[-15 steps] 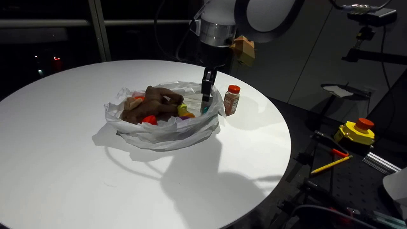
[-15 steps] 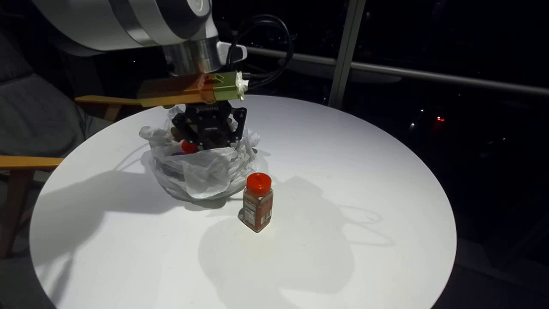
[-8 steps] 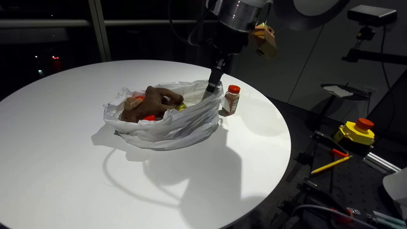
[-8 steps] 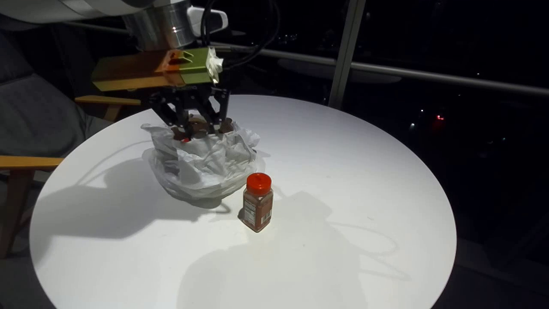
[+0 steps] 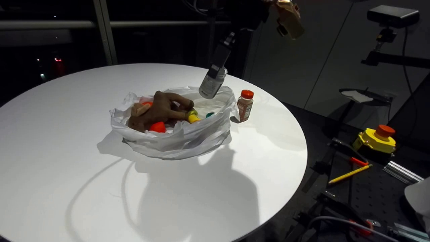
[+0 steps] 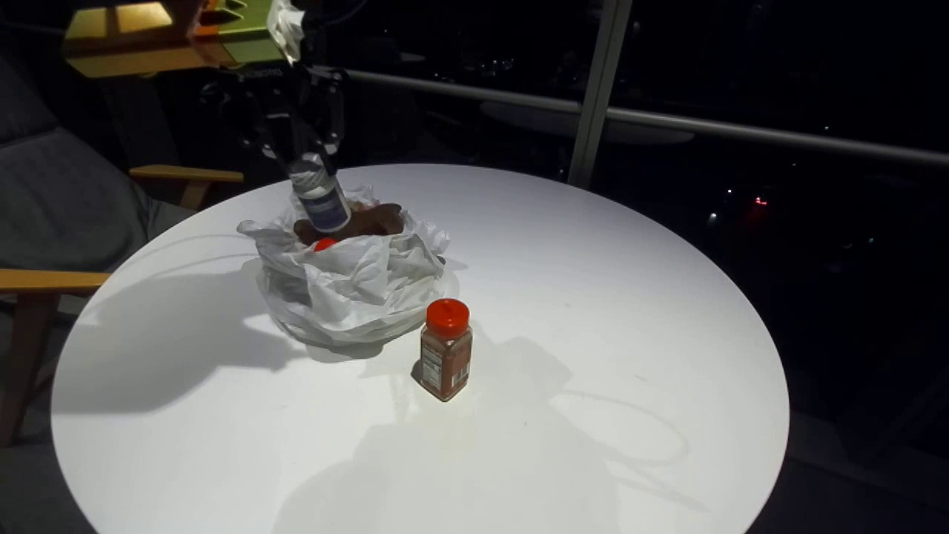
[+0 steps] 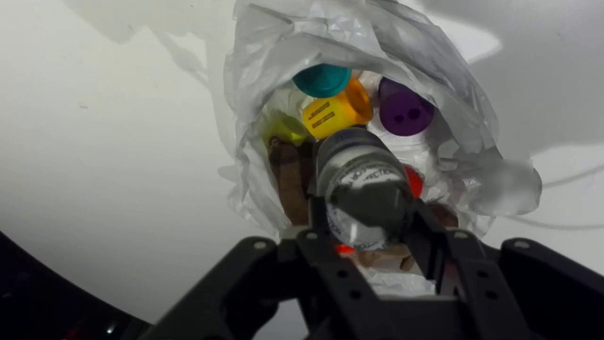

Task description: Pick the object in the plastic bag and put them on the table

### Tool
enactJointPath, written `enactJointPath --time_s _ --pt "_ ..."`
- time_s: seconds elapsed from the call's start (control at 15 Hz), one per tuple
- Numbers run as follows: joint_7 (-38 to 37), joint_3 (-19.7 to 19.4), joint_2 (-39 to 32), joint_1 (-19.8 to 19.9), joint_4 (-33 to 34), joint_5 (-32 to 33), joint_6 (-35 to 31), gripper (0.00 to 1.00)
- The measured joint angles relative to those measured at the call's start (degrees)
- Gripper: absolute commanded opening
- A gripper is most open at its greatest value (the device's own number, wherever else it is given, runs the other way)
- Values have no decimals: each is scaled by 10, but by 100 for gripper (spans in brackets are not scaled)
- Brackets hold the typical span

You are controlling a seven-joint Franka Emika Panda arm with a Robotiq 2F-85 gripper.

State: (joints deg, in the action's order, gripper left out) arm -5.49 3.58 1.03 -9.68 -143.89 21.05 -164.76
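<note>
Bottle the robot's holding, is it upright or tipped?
Tipped: in both exterior views the bottle leans at a slant in the gripper, over the bag.

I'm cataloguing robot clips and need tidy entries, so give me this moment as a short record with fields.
Claw: closed on a small bottle
Bottle pose: tilted, over the open plastic bag
Seen in the bag: brown plush toy, yellow tub, purple item, teal item, red item
On the table: plastic bag; red-capped jar, upright beside the bag
Not yet done: bottle set down on the table
</note>
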Motion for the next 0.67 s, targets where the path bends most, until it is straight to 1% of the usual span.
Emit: enactJointPath --time_s 0.13,0.4,0.53,0.67 --pt "-39 7 21 -2 -7 15 6 14" --pt "-117 17 71 -2 -31 34 60 14" --pt "-137 17 84 0 -44 35 71 14" --pt "-147 15 81 5 -53 35 71 14"
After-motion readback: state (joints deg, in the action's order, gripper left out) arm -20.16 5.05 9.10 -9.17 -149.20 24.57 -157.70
